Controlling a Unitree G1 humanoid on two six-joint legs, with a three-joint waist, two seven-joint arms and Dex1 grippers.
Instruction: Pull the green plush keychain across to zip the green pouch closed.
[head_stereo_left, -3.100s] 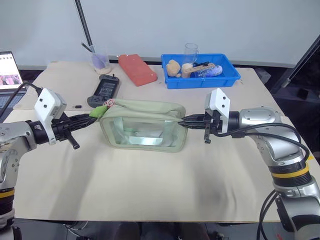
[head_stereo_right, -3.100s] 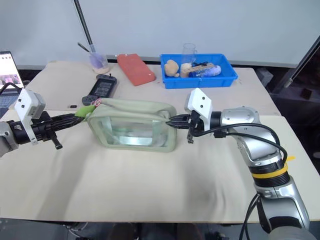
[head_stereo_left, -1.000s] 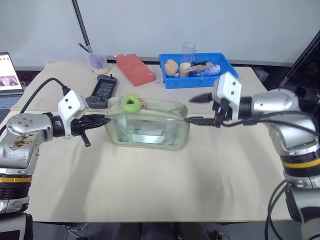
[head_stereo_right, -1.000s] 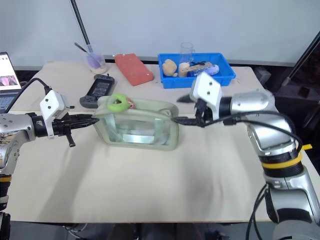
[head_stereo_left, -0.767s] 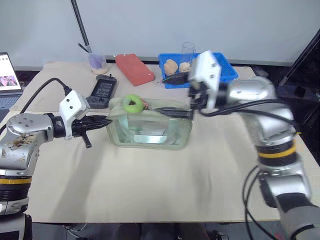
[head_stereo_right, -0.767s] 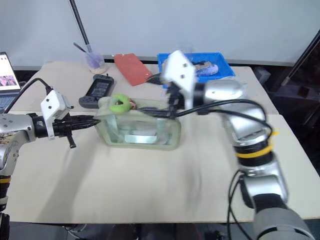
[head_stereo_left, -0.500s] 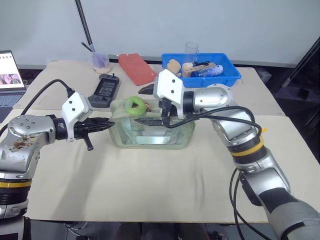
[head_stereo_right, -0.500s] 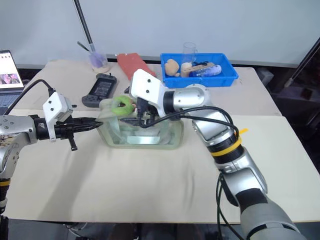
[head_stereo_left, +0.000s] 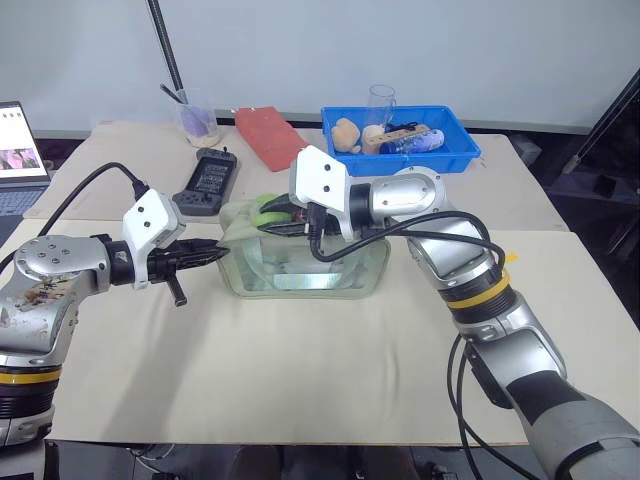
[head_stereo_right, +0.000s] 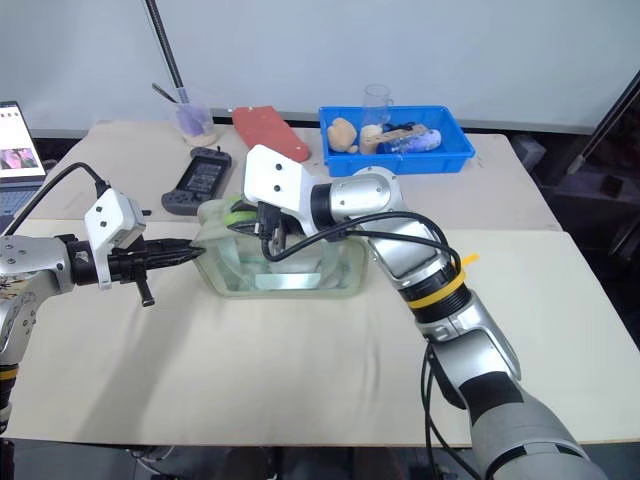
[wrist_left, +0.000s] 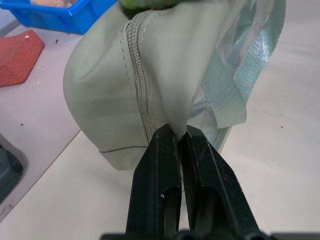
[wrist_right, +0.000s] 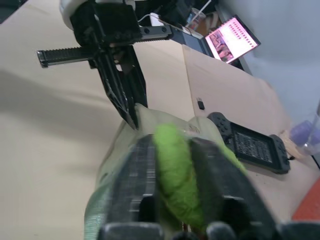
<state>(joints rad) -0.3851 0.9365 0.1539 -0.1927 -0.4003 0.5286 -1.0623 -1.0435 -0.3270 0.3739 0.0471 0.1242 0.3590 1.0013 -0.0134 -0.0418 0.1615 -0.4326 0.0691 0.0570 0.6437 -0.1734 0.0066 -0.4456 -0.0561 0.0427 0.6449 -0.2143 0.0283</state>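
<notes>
At the pale sage-green fabric pouch (head_stereo_left: 305, 250)'s left end, the right gripper (wrist_right: 172, 165) is clamping the fuzzy lime-green plush keychain (wrist_right: 175, 175), ideally pulling straight along the zipper, while the left gripper (wrist_left: 175, 150) is pinching the end fabric taut.

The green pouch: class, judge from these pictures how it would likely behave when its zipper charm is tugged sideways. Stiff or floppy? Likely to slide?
Probably floppy: the green pouch puckers where the left gripper pinches its end fabric. It likely slides or folds unless anchored, which that pinch seems meant to prevent. The green plush keychain, squeezed in the right gripper, looks soft, so it may compress before pulling.
</notes>
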